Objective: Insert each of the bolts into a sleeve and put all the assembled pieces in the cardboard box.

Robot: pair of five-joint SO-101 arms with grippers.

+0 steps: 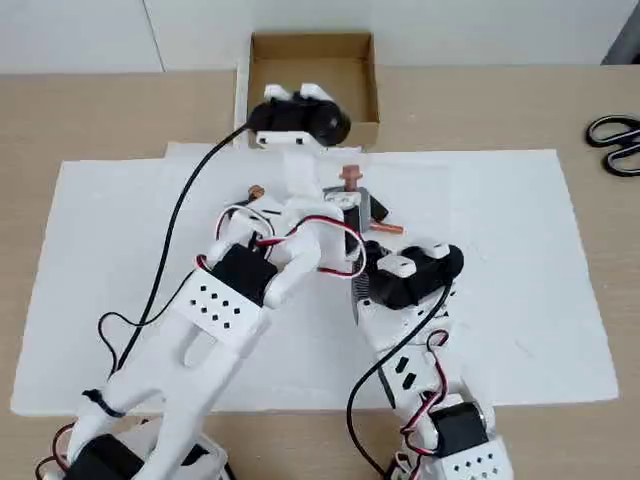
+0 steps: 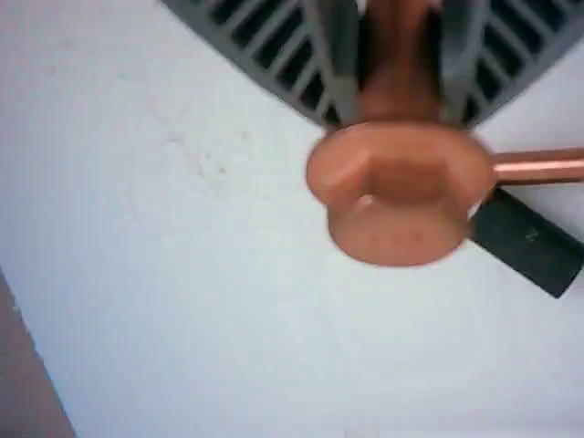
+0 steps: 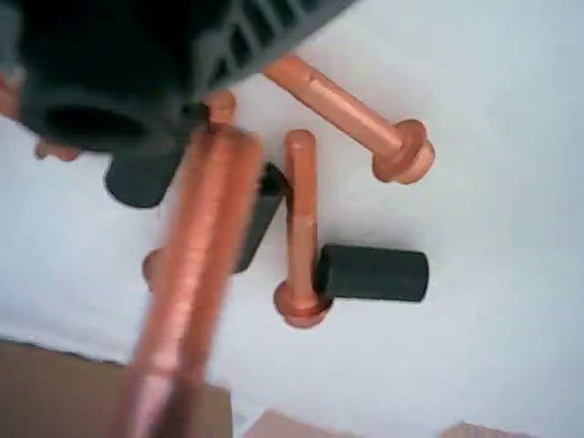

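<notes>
The left gripper (image 1: 355,204) is clamped on a bolt (image 2: 401,192). Its grey ribbed fingers (image 2: 336,64) press the shaft from both sides just behind the head, and the head faces the wrist camera. Seen from above, this bolt sits a little past the middle of the table (image 1: 60,110) toward 12 o'clock, with its head pointing to 12 o'clock. The cardboard box (image 1: 262,75) stands in that direction, near the bolt but apart from it, at the 12 o'clock edge of the paper (image 1: 500,300).

The right gripper (image 1: 360,285) is just at 6 o'clock of the left one, close to it. I cannot tell whether it is open or closed. In its wrist view a dark piece (image 3: 64,114) with a round hole sits right up against it, and a blurred shaft (image 3: 196,265), copper-coloured like the bolts, crosses close to the camera.

Loose parts lie on the white paper below the two grippers. A loose bolt (image 3: 299,228) has a sleeve (image 3: 374,272) touching it beside its head. A second sleeve (image 3: 260,214) touches its shaft on the other side. A third bolt (image 3: 351,109) lies near them, apart.

The paper covers the middle of the table. A pair of scissors (image 1: 615,142) lies on the bare wood at 2 o'clock, well apart from everything else.
</notes>
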